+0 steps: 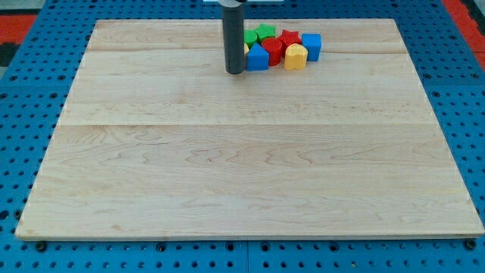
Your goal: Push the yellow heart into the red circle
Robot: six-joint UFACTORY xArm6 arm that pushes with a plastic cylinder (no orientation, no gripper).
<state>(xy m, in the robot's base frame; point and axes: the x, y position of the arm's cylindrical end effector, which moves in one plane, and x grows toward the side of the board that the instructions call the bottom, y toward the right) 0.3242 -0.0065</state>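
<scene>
The yellow heart (295,57) lies near the view's top, right of centre, just short of touching the red circle (273,50) on its left. Both sit in a tight cluster with a blue triangular block (258,58), a blue cube (311,45), a red star (289,37), a green star (264,32) and a green block (248,37). A sliver of another yellow block shows behind the rod. My tip (235,71) rests on the board just left of the blue triangular block, at the cluster's left edge. The rod hides part of the green block.
The wooden board (242,167) lies on a blue perforated table (23,91). The cluster sits close to the board's top edge.
</scene>
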